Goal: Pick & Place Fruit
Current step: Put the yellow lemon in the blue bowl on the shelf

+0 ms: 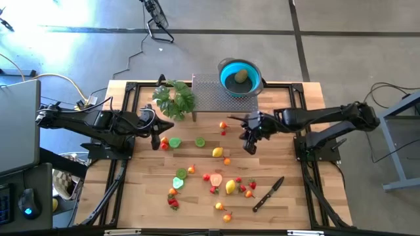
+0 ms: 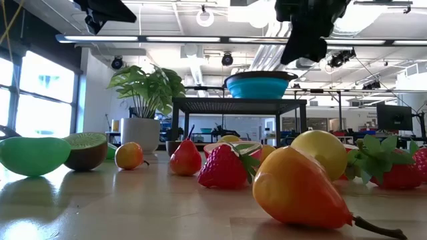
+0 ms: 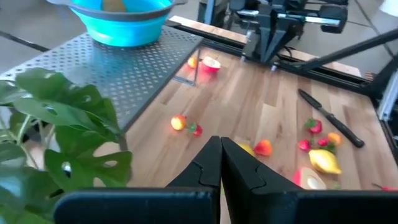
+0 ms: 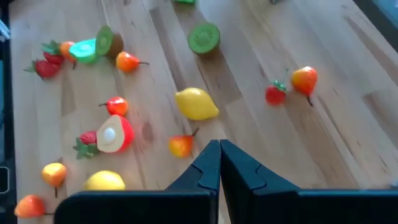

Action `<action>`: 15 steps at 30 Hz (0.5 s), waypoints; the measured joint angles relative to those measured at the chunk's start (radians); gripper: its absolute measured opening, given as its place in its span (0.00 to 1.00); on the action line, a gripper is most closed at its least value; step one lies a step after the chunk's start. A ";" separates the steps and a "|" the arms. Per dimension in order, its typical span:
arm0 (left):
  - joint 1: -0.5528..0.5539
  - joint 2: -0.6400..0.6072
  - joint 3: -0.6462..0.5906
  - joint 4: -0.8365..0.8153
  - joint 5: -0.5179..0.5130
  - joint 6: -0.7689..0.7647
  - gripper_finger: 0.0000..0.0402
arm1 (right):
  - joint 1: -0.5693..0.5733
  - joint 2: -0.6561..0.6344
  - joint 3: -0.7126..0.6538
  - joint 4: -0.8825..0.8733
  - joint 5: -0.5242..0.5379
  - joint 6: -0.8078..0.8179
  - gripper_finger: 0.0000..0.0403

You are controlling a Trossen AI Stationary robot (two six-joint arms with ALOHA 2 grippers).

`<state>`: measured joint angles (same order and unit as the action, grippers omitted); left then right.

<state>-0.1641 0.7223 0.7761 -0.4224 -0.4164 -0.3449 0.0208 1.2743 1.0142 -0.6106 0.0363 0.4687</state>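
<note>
Blue bowl on a perforated metal rack, upper centre of the high view, containing one brown kiwi. No legible writing. Remaining fruit lies scattered on the wooden table, centre to lower centre, beside a knife. Left gripper, centre left, and right gripper, centre right, both have fingers pressed together, holding nothing. Leafy plant stands left of the rack.
</note>
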 joint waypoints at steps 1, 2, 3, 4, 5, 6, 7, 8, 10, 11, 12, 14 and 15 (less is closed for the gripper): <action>0.000 0.000 0.000 0.000 0.007 0.000 0.00 | 0.011 0.000 0.000 -0.009 0.012 0.012 0.01; 0.000 0.000 0.000 -0.001 0.010 0.000 0.00 | 0.019 0.000 0.000 -0.017 0.016 0.026 0.01; 0.000 0.000 0.000 -0.001 0.011 0.000 0.00 | 0.025 0.000 0.000 -0.023 0.018 0.034 0.01; 0.000 0.001 0.000 0.000 0.015 0.000 0.00 | 0.033 0.000 0.000 -0.024 0.018 0.043 0.01; 0.000 0.006 0.000 0.001 0.021 0.000 0.00 | 0.040 0.000 0.000 -0.024 0.020 0.052 0.01; 0.000 0.014 0.000 0.002 0.030 0.000 0.00 | 0.047 0.000 0.000 -0.024 0.026 0.057 0.01; 0.000 0.026 0.000 0.002 0.043 -0.001 0.00 | 0.055 0.000 0.000 -0.023 0.035 0.062 0.01; 0.000 0.040 0.000 0.001 0.054 -0.005 0.00 | 0.063 0.000 0.000 -0.022 0.043 0.068 0.01; 0.000 0.075 0.000 0.001 0.073 -0.021 0.00 | 0.079 0.000 0.000 -0.022 0.063 0.088 0.01; -0.001 0.095 0.000 0.002 0.076 -0.028 0.00 | 0.086 0.000 0.000 -0.022 0.068 0.099 0.01; -0.001 0.116 0.000 0.002 0.075 -0.037 0.00 | 0.092 0.000 0.000 -0.021 0.074 0.107 0.01; -0.001 0.162 0.000 0.004 0.076 -0.061 0.00 | 0.105 0.000 0.000 -0.019 0.090 0.115 0.01; 0.000 0.189 0.000 0.010 0.086 -0.073 0.00 | 0.113 0.000 0.000 -0.014 0.098 0.119 0.01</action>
<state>-0.1642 0.9114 0.7761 -0.4125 -0.3302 -0.4179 0.1333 1.2739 1.0142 -0.6247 0.1340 0.5875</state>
